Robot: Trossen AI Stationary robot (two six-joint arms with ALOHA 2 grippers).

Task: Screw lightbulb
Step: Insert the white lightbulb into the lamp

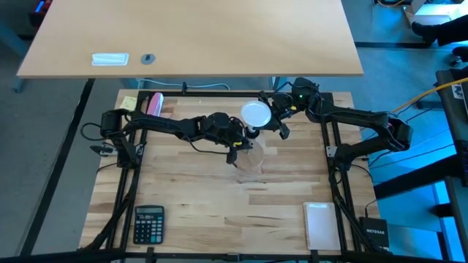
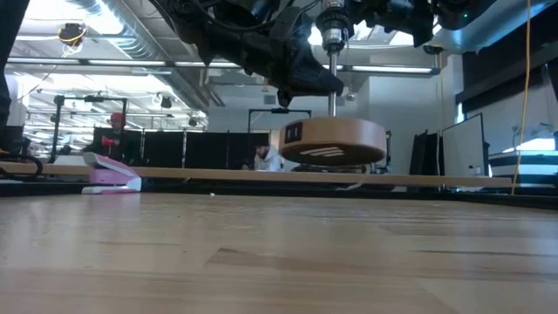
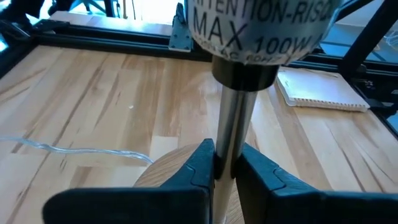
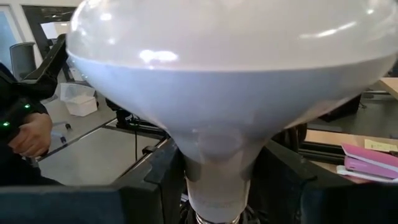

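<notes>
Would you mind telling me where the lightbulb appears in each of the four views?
High view: lightbulb at the table's rear centre.
Low view: not in it.
Left wrist view: not in it; only the socket and lamp stem show.
Right wrist view: fills the picture, its neck in the right pincer.
Shared landmark: the pink item, absent from the left wrist view.

smooth glossy white lightbulb [image 4: 230, 81], polished metal stem [image 3: 235, 134], pale wooden disc [image 2: 330, 141], matt butcher-block wood table [image 1: 197, 190].
</notes>
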